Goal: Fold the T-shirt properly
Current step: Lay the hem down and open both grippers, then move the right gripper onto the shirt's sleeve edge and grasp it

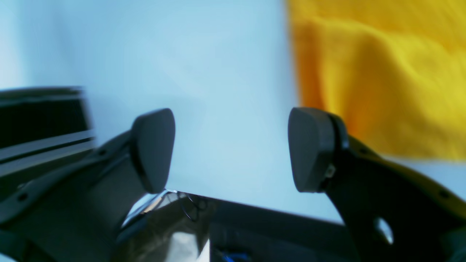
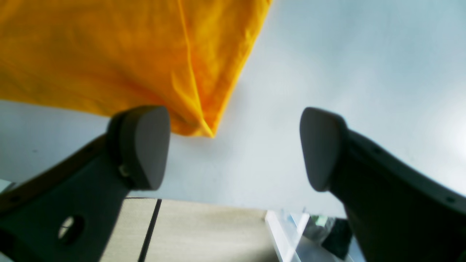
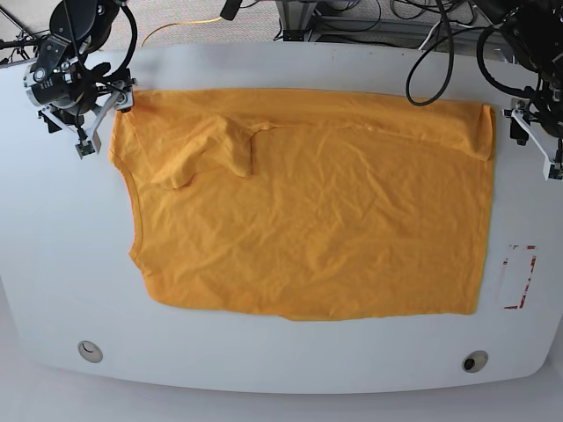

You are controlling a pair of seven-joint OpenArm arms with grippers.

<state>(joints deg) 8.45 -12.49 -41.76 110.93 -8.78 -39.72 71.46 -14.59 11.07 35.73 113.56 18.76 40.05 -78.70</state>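
The orange-yellow T-shirt (image 3: 308, 211) lies spread flat and sideways on the white table (image 3: 53, 264), neck opening toward the left. One sleeve (image 3: 215, 145) is folded over the body at the top left. No lettering or tag shows. My right gripper (image 3: 101, 123) is open and empty just off the shirt's top left corner; in the right wrist view (image 2: 233, 145) a shirt corner (image 2: 209, 133) lies just ahead of the left finger. My left gripper (image 3: 535, 145) is open and empty beside the top right corner; in the left wrist view (image 1: 233, 149) the cloth (image 1: 382, 72) lies to the right.
A red-outlined rectangle mark (image 3: 519, 277) is on the table right of the shirt. Two round holes (image 3: 89, 351) (image 3: 475, 361) sit near the front edge. Cables (image 3: 422, 35) run behind the table's back edge.
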